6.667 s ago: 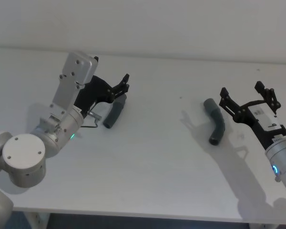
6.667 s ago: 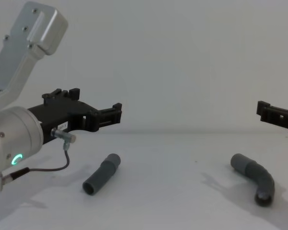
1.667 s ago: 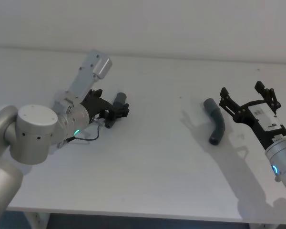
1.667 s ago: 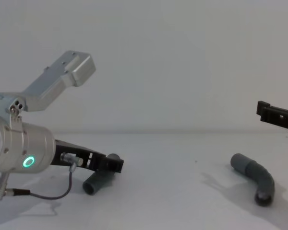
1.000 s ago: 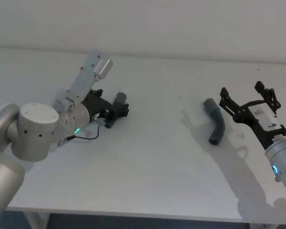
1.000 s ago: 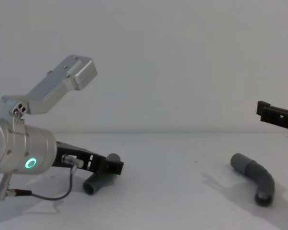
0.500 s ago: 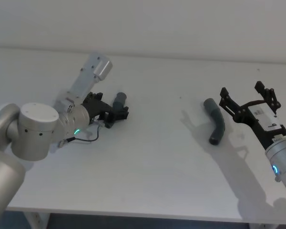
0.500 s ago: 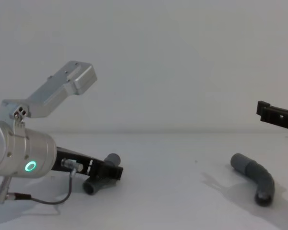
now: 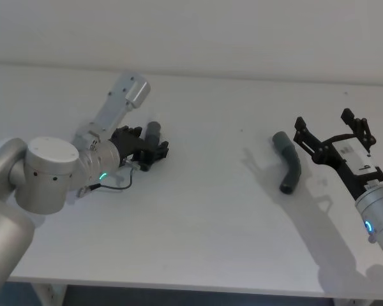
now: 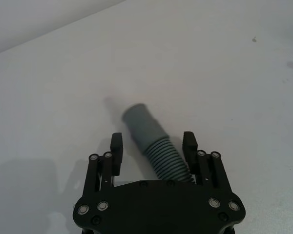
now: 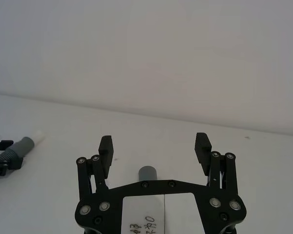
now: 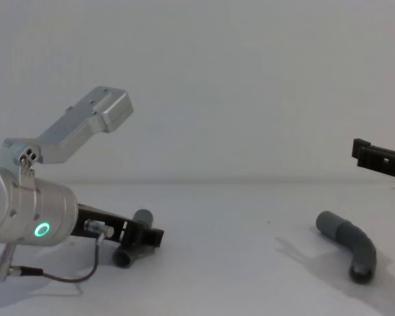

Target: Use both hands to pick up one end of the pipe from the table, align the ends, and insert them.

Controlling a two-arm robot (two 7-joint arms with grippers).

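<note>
The straight pipe piece (image 9: 151,136) lies on the white table (image 9: 210,210) at the left. My left gripper (image 9: 155,152) is low over it, open, with its fingers on either side of the ribbed part (image 10: 162,158); the smooth end (image 10: 138,119) sticks out past the fingertips. In the chest view the left gripper (image 12: 149,237) sits at table height around the piece (image 12: 133,242). The bent piece (image 9: 290,167) lies at the right. My right gripper (image 9: 323,119) hovers open just right of it, above the table, with one end of the bent piece (image 11: 148,173) showing between its fingers.
A thin cable loops from the left wrist (image 9: 118,183) down near the table. The white wall (image 9: 242,32) rises right behind the table's far edge. A wide bare stretch of table separates the two pieces.
The left gripper has come down from above the straight piece to straddle it. In the last half second gripper and piece shifted slightly left. The right arm and bent piece stayed still.
</note>
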